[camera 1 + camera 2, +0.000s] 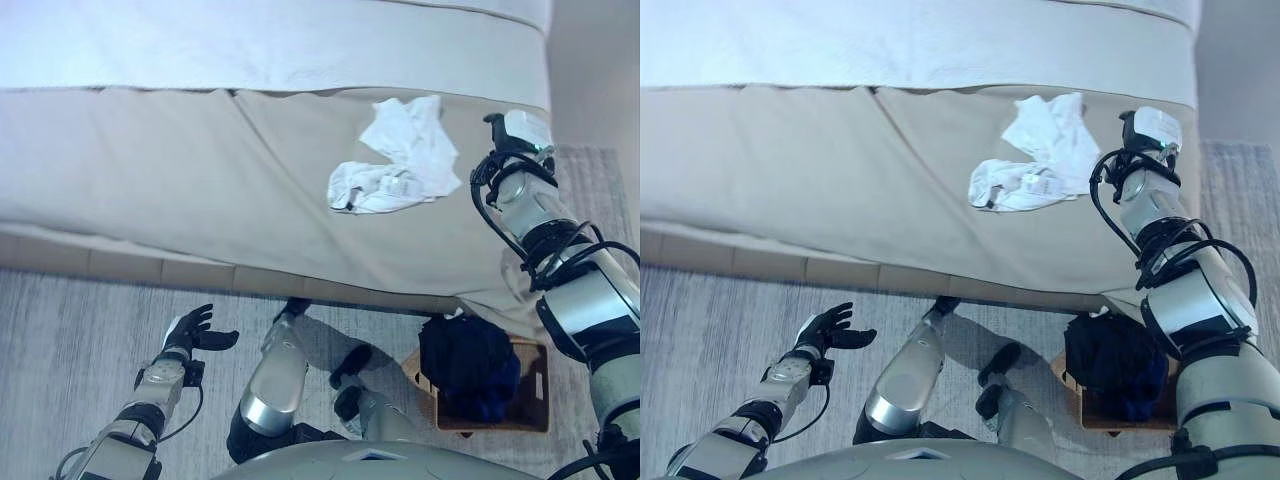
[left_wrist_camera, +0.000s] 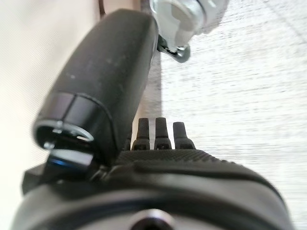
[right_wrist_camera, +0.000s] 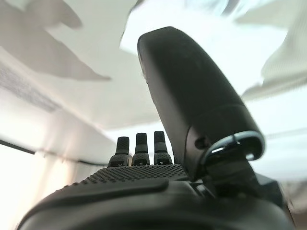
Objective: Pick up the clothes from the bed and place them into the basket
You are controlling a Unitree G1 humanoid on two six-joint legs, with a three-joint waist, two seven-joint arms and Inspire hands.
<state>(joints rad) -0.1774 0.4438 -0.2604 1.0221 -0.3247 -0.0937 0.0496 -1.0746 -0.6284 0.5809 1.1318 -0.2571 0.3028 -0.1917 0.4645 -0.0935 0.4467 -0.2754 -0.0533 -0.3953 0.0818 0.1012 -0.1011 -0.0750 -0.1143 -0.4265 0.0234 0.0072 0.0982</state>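
Observation:
A crumpled white garment lies on the beige bed cover, toward the bed's right side. My right hand hovers just to the right of it, apart from it, near the bed's right edge. Its fingers are straight and it holds nothing. A brown basket stands on the floor at the lower right, below the bed's corner, with dark blue clothes in it. My left hand is open and empty, low over the grey carpet at the lower left; its straight fingers show in the left wrist view.
A white duvet covers the far part of the bed. The bed's front edge runs across the view above the grey carpet. More carpet lies to the right of the bed.

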